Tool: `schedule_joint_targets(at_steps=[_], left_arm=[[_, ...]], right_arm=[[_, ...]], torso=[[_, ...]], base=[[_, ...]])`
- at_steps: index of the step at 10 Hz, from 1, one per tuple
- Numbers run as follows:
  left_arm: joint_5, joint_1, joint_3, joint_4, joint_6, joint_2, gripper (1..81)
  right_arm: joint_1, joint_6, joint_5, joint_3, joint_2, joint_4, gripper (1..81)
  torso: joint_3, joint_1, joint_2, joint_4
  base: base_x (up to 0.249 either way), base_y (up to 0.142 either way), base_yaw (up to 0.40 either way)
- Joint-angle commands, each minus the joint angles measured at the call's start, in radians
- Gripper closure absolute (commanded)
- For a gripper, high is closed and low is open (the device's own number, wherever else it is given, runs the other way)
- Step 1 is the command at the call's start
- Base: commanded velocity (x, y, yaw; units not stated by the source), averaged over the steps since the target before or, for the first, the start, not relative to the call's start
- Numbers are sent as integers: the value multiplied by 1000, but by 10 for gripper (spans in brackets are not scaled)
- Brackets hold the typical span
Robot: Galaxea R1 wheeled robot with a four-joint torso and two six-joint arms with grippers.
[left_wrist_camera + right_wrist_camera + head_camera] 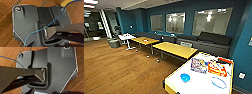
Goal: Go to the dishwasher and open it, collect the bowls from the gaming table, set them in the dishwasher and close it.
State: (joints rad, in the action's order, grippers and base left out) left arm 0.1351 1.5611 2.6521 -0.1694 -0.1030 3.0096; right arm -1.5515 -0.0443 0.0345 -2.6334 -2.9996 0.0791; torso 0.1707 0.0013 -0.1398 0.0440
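Where gaming table (197,83) ends, wood floor (116,70) open.

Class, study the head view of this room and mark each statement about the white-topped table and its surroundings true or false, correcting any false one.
1. A solid blue bowl sits on the white-topped gaming table. True.
2. The pale bowl with a blue rim is stacked inside the blue bowl. False: they sit apart on the table.
3. Colourful board-game boxes lie at the table's far end. True.
4. The floor is grey carpet. False: it is wood.
5. Yellow-topped tables stand along the dark bench seating. True.
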Motion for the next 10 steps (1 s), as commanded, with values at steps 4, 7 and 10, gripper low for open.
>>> schedule_joint_targets(at_steps=[4, 7, 10], left_arm=[[-45, -39, -3, -1, 5, 0, 10], [-45, -40, -3, 1, 5, 0, 10], [-46, -40, -3, 1, 3, -1, 10]], right_arm=[[44, 4, -50, 4, 3, 2, 10], [44, 4, -50, 4, 3, 2, 10], [46, 4, -50, 4, 3, 2, 10]], torso=[[0, 0, 0, 0], [0, 0, 0, 0], [1, 2, 1, 0]], base=[[211, 80, 0], [180, 48, 0], [32, 0, 0]])
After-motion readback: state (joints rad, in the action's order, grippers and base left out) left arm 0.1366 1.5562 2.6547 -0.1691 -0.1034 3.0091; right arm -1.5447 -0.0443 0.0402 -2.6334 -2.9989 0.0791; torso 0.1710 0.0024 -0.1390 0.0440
